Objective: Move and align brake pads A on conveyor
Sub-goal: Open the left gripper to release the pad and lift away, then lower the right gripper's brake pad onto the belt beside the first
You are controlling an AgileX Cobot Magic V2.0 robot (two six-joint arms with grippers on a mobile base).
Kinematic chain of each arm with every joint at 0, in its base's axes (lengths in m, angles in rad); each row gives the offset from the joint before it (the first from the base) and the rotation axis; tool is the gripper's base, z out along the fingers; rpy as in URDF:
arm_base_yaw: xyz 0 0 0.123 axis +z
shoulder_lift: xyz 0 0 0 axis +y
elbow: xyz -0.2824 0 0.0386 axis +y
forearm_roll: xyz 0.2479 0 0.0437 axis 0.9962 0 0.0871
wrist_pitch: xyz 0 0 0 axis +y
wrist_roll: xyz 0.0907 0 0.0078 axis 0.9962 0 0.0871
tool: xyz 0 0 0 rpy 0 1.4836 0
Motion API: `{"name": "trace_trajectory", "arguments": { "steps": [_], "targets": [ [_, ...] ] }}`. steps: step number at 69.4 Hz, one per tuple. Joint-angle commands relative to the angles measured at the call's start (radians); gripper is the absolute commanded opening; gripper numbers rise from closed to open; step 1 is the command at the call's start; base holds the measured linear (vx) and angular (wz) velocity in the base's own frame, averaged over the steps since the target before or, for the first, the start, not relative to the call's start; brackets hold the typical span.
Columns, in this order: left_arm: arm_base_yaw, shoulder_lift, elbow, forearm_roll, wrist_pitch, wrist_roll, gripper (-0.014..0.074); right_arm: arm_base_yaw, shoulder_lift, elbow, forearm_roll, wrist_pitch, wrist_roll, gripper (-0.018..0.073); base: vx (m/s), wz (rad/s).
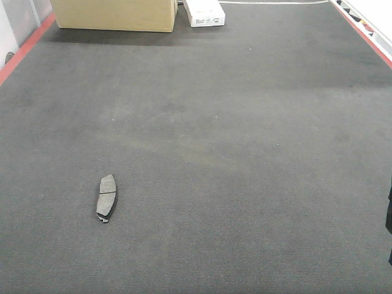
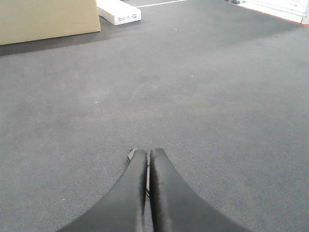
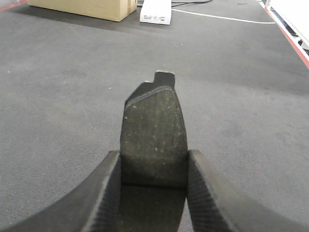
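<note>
One brake pad (image 1: pixel 106 197) lies alone on the dark grey conveyor (image 1: pixel 245 153), at the front left, long side running roughly away from me. Neither gripper shows in the front view. My right gripper (image 3: pixel 153 157) is shut on a second brake pad (image 3: pixel 153 121). That pad is held flat, its friction face up and its far end sticking out over the belt. My left gripper (image 2: pixel 148 153) is shut and empty, with the lone pad (image 2: pixel 131 154) on the belt partly hidden behind its fingers. Only small bits of that pad show there.
A cardboard box (image 1: pixel 113 15) and a white box (image 1: pixel 205 12) stand at the belt's far end. Red edges run along the left (image 1: pixel 24 48) and right (image 1: pixel 367 37) sides. A dark sliver (image 1: pixel 389 214) cuts into the front view's right border.
</note>
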Motion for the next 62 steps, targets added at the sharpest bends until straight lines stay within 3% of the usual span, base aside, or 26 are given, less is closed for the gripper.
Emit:
{"name": "trace_trajectory", "arguments": {
  "steps": [1,27,43,62],
  "targets": [
    [-0.004,0.006,-0.024,0.009,-0.072,0.000,-0.0007,-0.001,0.006,-0.031,0.001,-0.097,-0.009,0.0097,0.00,0.00],
    [-0.004,0.006,-0.024,0.008,-0.071,0.000,-0.0007,-0.001,0.069,-0.045,0.062,-0.154,0.035,0.0098,0.00,0.00],
    [-0.003,0.006,-0.024,0.008,-0.071,0.000,-0.0007,-0.001,0.435,-0.199,0.060,-0.103,0.105,0.0098,0.00,0.00],
    [-0.003,0.006,-0.024,0.008,-0.071,0.000,-0.0007,-0.001,0.869,-0.453,0.060,0.009,0.077,0.0099,0.00,0.00]
  ]
}}
